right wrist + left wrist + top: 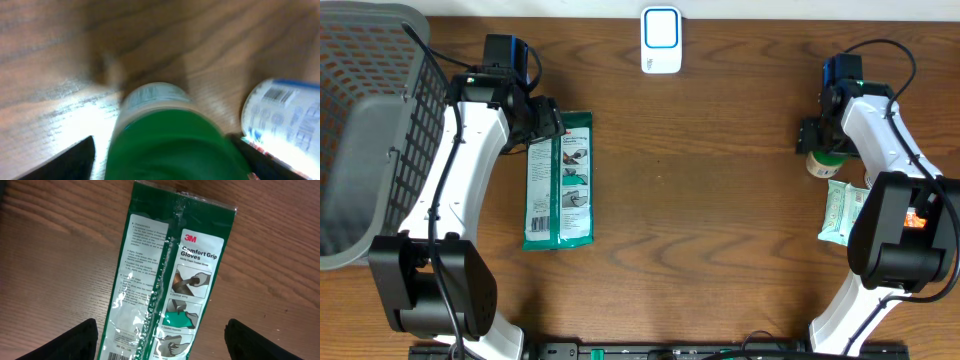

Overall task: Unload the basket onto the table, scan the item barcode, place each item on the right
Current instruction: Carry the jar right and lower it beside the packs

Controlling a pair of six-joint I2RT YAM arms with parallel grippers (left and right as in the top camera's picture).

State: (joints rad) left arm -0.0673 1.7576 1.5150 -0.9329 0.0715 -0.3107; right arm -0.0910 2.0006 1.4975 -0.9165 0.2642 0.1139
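A flat green 3M glove package (558, 180) lies printed side up on the wooden table, and a strip of its barcode (122, 355) shows at the bottom edge of the left wrist view. My left gripper (542, 125) hovers open over the package's (170, 270) top end, its fingers wide on either side and off it. A green-lidded jar (825, 160) stands at the right. My right gripper (165, 157) is open around the jar (170, 135), with a gap at the left finger. The white and blue scanner (661, 40) sits at the back centre.
A grey mesh basket (370, 130) fills the far left. A white and green wipes pack (845, 210) lies just in front of the jar, close to my right arm.
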